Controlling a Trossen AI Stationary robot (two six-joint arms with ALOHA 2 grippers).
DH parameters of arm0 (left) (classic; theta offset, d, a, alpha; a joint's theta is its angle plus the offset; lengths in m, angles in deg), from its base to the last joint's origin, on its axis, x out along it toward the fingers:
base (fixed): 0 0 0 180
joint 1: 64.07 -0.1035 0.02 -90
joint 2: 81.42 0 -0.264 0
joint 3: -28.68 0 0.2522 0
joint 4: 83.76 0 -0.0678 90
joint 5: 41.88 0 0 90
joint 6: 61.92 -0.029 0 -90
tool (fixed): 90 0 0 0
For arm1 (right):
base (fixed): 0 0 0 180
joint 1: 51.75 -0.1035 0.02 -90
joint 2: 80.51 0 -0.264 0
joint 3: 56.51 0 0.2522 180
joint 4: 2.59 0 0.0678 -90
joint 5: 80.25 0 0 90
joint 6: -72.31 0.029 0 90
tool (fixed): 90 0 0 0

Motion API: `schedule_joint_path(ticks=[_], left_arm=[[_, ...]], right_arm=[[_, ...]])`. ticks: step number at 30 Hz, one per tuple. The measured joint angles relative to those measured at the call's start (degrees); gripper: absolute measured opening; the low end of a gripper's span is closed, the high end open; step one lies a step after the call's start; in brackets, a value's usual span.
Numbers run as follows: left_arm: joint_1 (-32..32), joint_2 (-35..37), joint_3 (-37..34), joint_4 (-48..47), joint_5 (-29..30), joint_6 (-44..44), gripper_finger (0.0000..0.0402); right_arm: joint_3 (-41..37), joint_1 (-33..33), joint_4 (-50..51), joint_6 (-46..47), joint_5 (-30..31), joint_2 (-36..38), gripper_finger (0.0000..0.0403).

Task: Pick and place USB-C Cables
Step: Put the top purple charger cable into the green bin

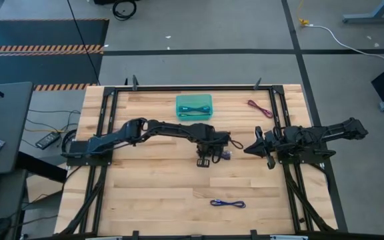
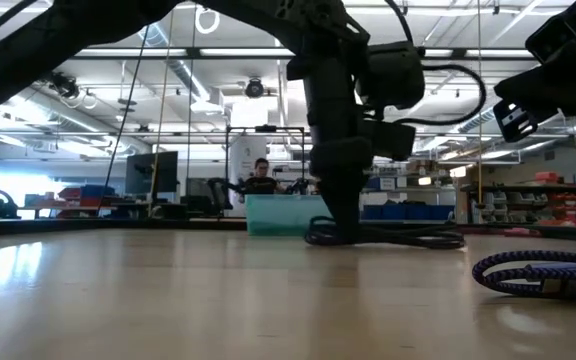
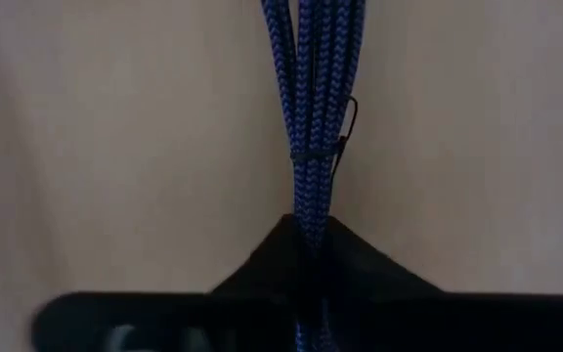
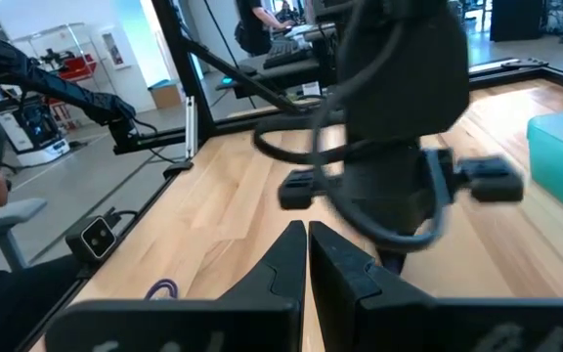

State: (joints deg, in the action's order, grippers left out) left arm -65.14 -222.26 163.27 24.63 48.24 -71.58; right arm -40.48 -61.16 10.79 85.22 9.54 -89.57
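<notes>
My left gripper is down at the table's middle, shut on a dark blue-purple USB-C cable bundle that shows beside it in the high view. A second blue-purple cable lies flat near the table's near edge, large in the low view. The maroon cable lies toward the far right. The teal tray at the far edge holds thin cords. My right gripper waits shut, raised to the right of the left one. My left gripper pinches the blue-purple bundle between its two fingers at one end, just past the thin black tie. The fingers come down from above. The rest of the bundle runs straight away from the fingertips, close over the wood.
Black arm frames run along both table sides. A black robot wire loops at the left gripper's wrist. Bare wood spreads across the near half. A person sits far behind the table.
</notes>
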Motion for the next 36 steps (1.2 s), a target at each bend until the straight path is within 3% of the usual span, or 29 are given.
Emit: schedule_joint_path(ticks=[7,13,19,36], left_arm=[[-2.5,0.4,5.7,-10.0,4.9,1.3,0.0022],[-6.1,4.2,10.8,-13.0,6.2,-1.8,0.0022],[-12.2,7.6,11.2,-17.6,7.8,-5.1,0.0022],[-27.0,8.0,8.5,-15.9,1.2,-13.1,0.0022]], right_arm=[[0.0,0.0,0.0,0.0,0.0,0.0,0.0023],[0.0,0.0,0.2,0.1,-1.3,-0.1,0.0023],[0.0,0.0,0.2,0.4,-1.9,-0.4,0.0023],[0.0,0.0,0.6,1.6,-2.9,-0.4,0.0023]])
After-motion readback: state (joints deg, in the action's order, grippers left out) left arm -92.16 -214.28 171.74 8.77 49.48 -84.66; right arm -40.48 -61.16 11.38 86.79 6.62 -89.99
